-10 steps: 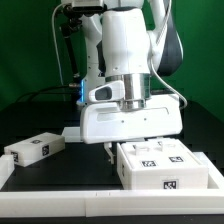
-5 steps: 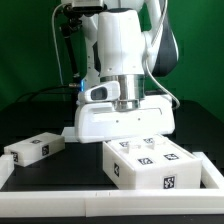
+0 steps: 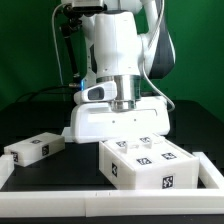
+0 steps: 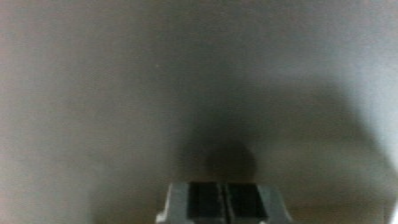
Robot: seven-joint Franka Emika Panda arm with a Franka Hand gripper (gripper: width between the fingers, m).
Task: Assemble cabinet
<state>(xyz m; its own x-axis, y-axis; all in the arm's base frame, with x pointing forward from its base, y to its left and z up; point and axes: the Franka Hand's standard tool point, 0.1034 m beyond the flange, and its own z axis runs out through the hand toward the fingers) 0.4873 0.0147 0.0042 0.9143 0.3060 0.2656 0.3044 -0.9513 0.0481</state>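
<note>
The white cabinet box [image 3: 150, 162] with black-and-white tags lies on the black table, at the exterior view's right of centre. My gripper [image 3: 118, 139] stands right behind its far left corner, with the fingertips hidden by the box. In the wrist view the gripper [image 4: 219, 203] shows two dark pads pressed together with nothing between them, in front of a blurred grey-white surface very close by. A small tagged drawer block [image 3: 35, 150] lies at the exterior view's left, apart from the box.
A white rail [image 3: 60, 206] runs along the table's front and left edges. A flat white piece [image 3: 68, 135] lies behind the drawer block, next to the gripper's body. A green wall stands behind the arm.
The gripper and the cabinet box have both shifted toward the exterior view's left. The finger seen below the hand one second ago is now hidden behind the box.
</note>
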